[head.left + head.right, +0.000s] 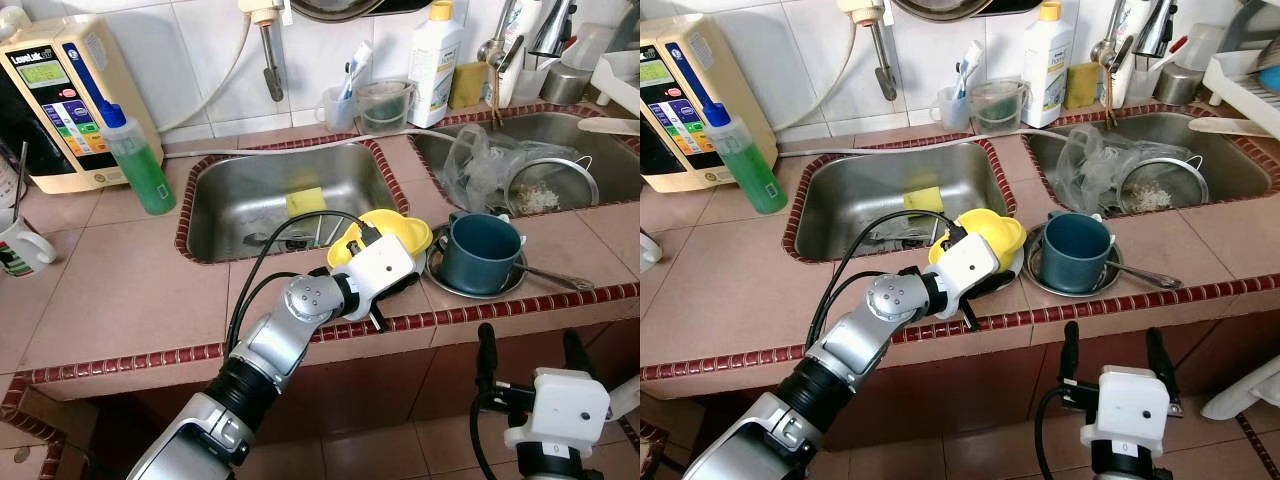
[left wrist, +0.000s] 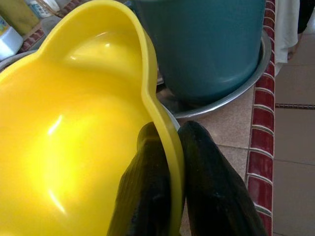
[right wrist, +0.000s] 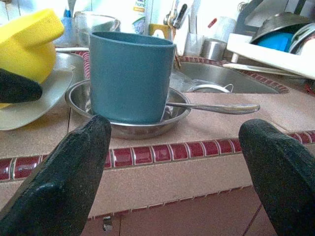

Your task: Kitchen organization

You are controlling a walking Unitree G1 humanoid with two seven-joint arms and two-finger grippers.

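On the tiled table (image 1: 120, 290) by the sink (image 1: 240, 195), left pincer (image 2: 167, 147) clamped on yellow bowl (image 2: 74, 128) rim, beside teal cup (image 1: 478, 252), right pincer (image 3: 177, 147) spread wide below the edge.

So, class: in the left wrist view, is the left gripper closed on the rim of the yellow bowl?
Yes, the left gripper has one black finger inside and one outside the rim of the yellow bowl, pinching it.
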